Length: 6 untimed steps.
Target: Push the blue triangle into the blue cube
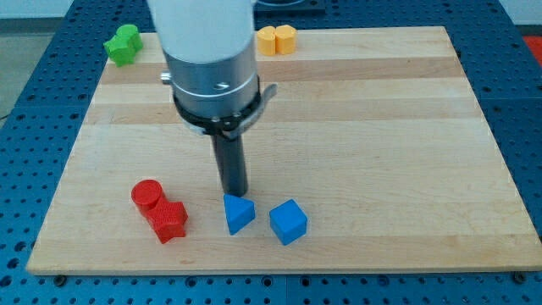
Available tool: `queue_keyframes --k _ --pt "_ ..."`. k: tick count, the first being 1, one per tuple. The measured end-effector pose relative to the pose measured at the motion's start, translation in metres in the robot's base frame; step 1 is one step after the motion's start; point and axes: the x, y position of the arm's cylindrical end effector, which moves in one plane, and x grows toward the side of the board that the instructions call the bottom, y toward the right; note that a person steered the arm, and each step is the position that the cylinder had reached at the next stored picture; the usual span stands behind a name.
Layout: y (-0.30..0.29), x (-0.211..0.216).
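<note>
Camera view: we see our arm's single straight dark rod coming down onto the pale wooden board; there is no pincer on this rig, so nothing to report as apart, together or clamped.
My tip (235, 195): it stands just above the small blue plastic triangle block (238, 213), at that block's upper edge, apparently touching it or all but touching; we cannot tell which.
Blue triangle: near the board's bottom edge, a little toward the view's left of the middle.
Small blue plastic cube (288, 222): just beside the blue triangle on the view's right, a narrow strip of wood between them, also close to the bottom edge.
Direction risk: we judge our tip is badly placed, since a push from here would drive the blue triangle toward the bottom edge, not sideways into the blue cube.
Edge risk: both blue blocks sit near the bottom edge, so a slanted shove could slide one off the wooden board (381, 127).
Rotation risk: a push on a corner could spin the wedge past the cube.
Red cylinder and red star-like block (159, 210): toward the bottom left corner, apart from our path.
Green block (122, 44): top left corner.
Orange blocks (276, 39): top edge, well apart.
</note>
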Motion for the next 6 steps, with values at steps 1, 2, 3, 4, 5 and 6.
queue_keyframes --k 1,2,3,4,5,6 --pt "-0.026 0.000" --pt "-0.038 0.015" --pt "-0.031 0.031" --pt "-0.009 0.032" --pt "0.025 0.032" --pt "0.036 0.023"
